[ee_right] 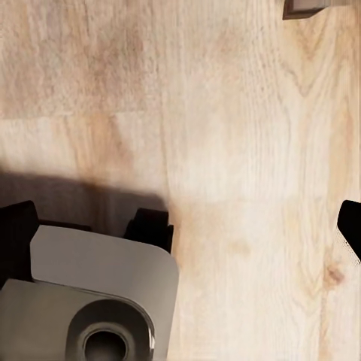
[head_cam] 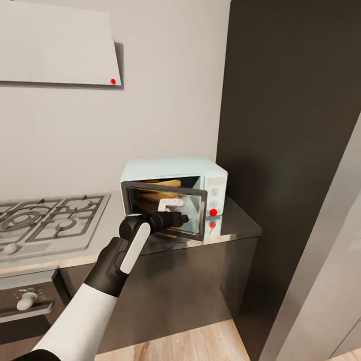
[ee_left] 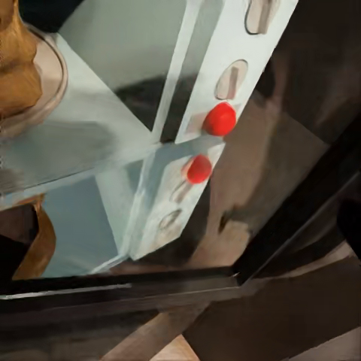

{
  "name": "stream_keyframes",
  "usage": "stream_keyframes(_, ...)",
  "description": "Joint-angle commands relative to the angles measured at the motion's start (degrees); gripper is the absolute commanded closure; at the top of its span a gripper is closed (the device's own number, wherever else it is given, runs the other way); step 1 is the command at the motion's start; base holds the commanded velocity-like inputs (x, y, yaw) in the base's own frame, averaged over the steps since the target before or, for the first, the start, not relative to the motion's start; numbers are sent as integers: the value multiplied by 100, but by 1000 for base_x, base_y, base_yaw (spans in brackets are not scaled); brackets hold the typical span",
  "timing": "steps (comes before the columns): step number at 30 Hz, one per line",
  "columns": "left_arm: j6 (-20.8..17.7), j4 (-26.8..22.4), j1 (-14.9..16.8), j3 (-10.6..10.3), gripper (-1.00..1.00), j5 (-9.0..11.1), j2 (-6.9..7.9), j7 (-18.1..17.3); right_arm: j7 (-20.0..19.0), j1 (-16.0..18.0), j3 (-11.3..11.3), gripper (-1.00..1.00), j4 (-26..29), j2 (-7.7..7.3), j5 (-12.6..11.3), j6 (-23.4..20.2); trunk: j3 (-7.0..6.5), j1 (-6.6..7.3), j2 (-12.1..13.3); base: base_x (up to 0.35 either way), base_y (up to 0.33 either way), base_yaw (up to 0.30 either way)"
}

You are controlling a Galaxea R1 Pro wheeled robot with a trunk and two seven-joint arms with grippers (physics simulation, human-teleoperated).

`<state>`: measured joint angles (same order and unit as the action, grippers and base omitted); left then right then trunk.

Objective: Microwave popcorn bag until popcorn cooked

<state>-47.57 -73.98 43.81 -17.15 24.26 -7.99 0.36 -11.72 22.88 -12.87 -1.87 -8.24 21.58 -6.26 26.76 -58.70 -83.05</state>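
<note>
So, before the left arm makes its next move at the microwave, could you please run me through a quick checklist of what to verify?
1. Popcorn bag inside the microwave: ok, the tan sack sits in the cavity, on the round tray in the left wrist view.
2. Microwave door shut: not ok, it is partly open.
3. Left gripper placed to push the door: ok, it sits at the door's front; actual contact cannot tell.
4. Left gripper empty: ok, no held object is in view.
5. Red control dot unobstructed: ok, visible on the white side panel.
6. Right arm out of the way: ok, its camera looks down at the wooden floor.
</note>
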Motion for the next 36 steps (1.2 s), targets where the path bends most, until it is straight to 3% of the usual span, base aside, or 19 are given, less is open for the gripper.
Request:
stream_keyframes(1, -25, -3, 5, 2, -100, -18, -2, 15, -15, 6, -49, -100, -6, -3, 48, -10, 6, -2, -3, 246, 0, 0)
stream_keyframes(5, -25, -2, 5, 1, -100, -16, -15, 42, 23, 6, -56, -100, -6, -18, 30, 0, 6, -2, -3, 245, 0, -16)
stream_keyframes(9, -18, 1, 5, 0, -100, -11, -21, 57, 336, 6, -57, -100, -14, 12, 21, -38, 6, -2, -3, 164, 0, -233)
stream_keyframes(16, 1, 52, 5, 1, -100, -20, -20, 128, 372, 6, -57, -100, -15, 11, 22, -42, 6, -2, -3, 8, 0, -282)
stream_keyframes(21, 2, 226, 5, 7, -100, -9, -19, 846, 364, 6, -57, -100, -15, -4, 20, -31, 6, -2, -3, 0, 0, -120)
stream_keyframes(23, 2, 240, 5, 9, -100, 7, -26, 973, 363, 6, -57, -100, -15, -3, 21, -26, 6, -2, -3, 0, 0, -8)
stream_keyframes(36, 2, 244, 5, 10, -100, 9, -19, 1010, 363, 6, -57, -100, -15, -6, 21, -24, 6, -2, -3, 196, 0, 0)
